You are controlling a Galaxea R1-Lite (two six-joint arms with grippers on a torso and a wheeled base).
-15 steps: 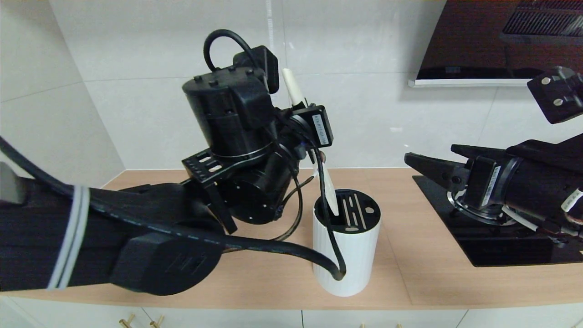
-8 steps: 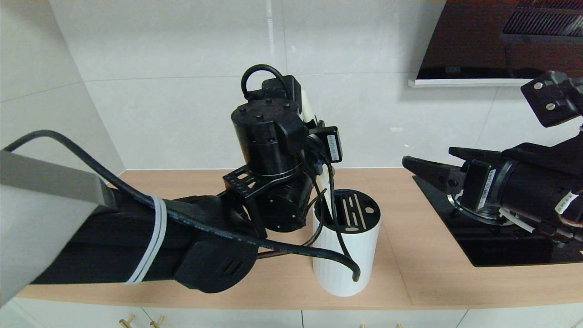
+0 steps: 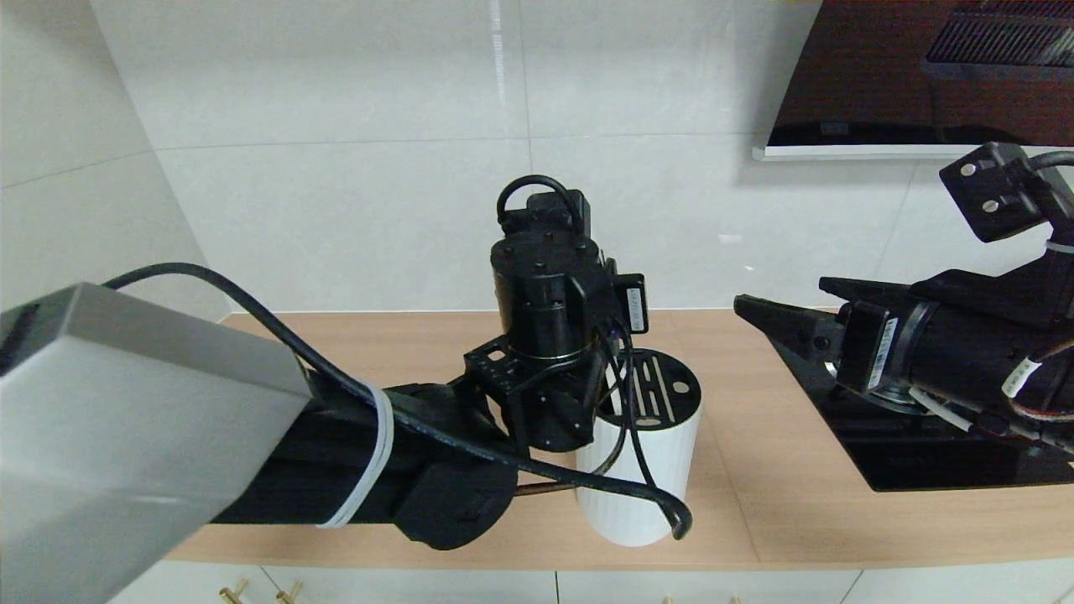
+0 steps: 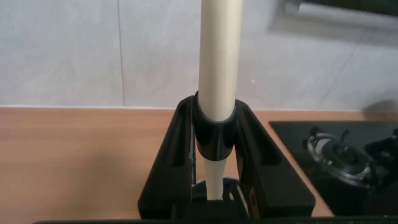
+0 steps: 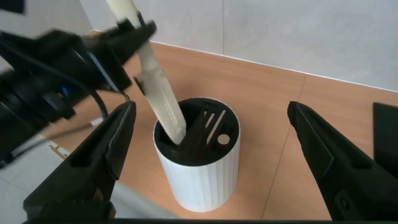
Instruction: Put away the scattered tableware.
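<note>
1. So, the left gripper [image 4: 215,130] has its jaws pinching the cream knife [image 5: 160,93] by the handle, blade pointing down.
2. The tip is already inside the big opening of the white holder [image 3: 646,470], which stands on the tabletop [image 3: 419,344]. The knife's long axis is near upright, leaning a bit.
3. The holder sits right under the jaws, so I'd guess what's left is a straight drop along the blade.
4. The right gripper [image 5: 208,121] hangs off to the side, jaws spread wide and empty. The left arm is way nearer.
</note>
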